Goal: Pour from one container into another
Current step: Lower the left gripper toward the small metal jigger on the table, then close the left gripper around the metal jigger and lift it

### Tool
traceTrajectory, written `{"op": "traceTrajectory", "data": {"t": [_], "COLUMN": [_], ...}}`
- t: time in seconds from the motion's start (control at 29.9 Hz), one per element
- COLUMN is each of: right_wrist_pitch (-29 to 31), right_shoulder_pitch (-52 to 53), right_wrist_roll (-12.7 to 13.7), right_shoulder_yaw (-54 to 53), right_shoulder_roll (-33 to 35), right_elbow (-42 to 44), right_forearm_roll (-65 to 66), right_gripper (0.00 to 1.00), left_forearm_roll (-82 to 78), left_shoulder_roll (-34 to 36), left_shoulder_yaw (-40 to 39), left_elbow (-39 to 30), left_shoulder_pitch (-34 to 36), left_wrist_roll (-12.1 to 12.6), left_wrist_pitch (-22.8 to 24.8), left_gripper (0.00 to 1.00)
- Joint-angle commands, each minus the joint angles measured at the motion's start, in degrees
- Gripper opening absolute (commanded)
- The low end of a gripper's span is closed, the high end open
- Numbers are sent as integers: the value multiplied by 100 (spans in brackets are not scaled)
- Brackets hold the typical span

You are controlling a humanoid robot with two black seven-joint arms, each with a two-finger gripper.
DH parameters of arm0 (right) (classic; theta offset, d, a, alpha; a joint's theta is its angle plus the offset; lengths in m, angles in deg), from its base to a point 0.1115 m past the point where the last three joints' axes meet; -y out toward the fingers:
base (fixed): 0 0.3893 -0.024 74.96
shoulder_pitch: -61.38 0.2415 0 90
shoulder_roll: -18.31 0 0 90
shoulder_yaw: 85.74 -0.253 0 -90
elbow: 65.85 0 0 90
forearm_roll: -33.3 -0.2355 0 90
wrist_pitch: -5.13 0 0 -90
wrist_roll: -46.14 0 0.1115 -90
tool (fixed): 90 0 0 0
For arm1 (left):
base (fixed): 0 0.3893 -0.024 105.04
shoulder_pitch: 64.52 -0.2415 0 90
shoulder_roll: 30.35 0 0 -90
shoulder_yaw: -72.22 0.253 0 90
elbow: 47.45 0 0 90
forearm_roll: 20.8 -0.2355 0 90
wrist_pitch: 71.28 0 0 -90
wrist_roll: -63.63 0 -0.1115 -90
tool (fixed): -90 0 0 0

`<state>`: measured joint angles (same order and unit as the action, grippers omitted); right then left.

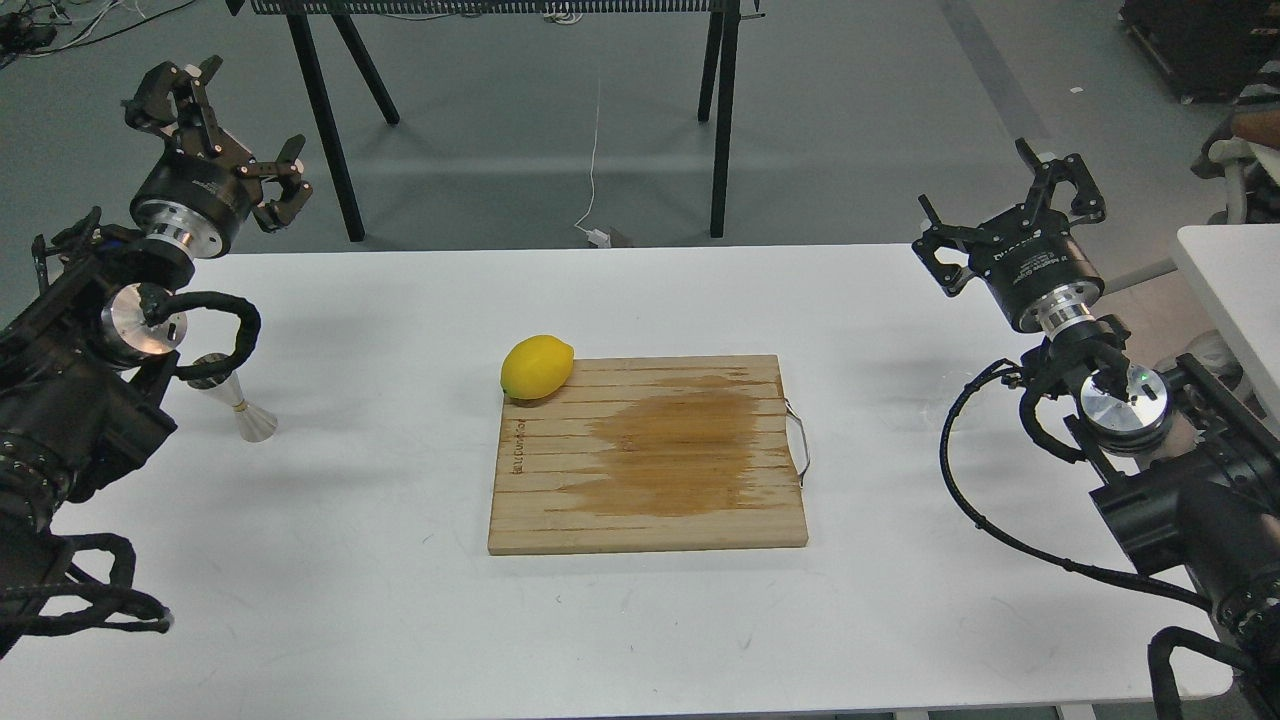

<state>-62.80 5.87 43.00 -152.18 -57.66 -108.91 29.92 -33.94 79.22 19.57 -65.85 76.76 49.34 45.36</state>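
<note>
White table [640,620]: wooden cutting board [648,455] at centre w/ a dark wet stain mid-board, lemon [537,367] on its 10 o'clock corner. Steel jigger [240,400] stands upright on the table at 9 o'clock from the board, well apart from it, top partly hidden behind the left arm's cable; glass cup not visible in this view. Left gripper [235,125] at 10 o'clock and right gripper [1010,205] at 2 o'clock both raised, fingers spread wide, holding nothing.

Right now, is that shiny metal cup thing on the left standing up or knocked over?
Upright. The steel jigger stands on its wide base on the white table, partly hidden behind the left arm.
</note>
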Motion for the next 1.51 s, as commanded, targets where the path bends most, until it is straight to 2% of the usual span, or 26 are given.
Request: {"op": "traceTrajectory", "data": {"t": [0.0,0.23,0.47,0.77,1.07,1.2,1.34,1.47], "right_wrist_pitch": [-36,16,210,394,403,412,421,421], "right_shoulder_pitch": [145,154,146,75,75,75,84,128], "right_wrist_roll": [41,50,33,6,6,6,6,6], "right_shoulder_yaw": [139,307,298,307,280,263,263,324], "right_shoulder_roll": [4,22,13,13,13,13,4,4], "right_elbow": [44,9,0,9,17,17,35,53], "right_forearm_roll": [4,-4,-4,-4,-4,-4,-4,-4], "right_gripper": [100,99,99,99,99,99,99,99], "left_forearm_roll": [-4,-22,-162,-1541,-3052,-3852,-5186,-6242], "left_shoulder_roll": [117,520,1346,2629,3965,4309,4336,4309], "left_shoulder_yaw": [9,431,870,845,792,818,871,880], "left_elbow": [-338,-962,-2226,-4467,-6270,-6623,-6649,-6641], "left_shoulder_pitch": [-74,-232,-750,-2041,-3430,-3887,-4406,-4819], "left_wrist_roll": [-4,5,-4,-4,-13,-92,-74,-13], "left_wrist_pitch": [104,61,-185,-809,-1284,-1547,-2179,-2558], "left_gripper": [100,100,100,100,100,100,100,100]}}
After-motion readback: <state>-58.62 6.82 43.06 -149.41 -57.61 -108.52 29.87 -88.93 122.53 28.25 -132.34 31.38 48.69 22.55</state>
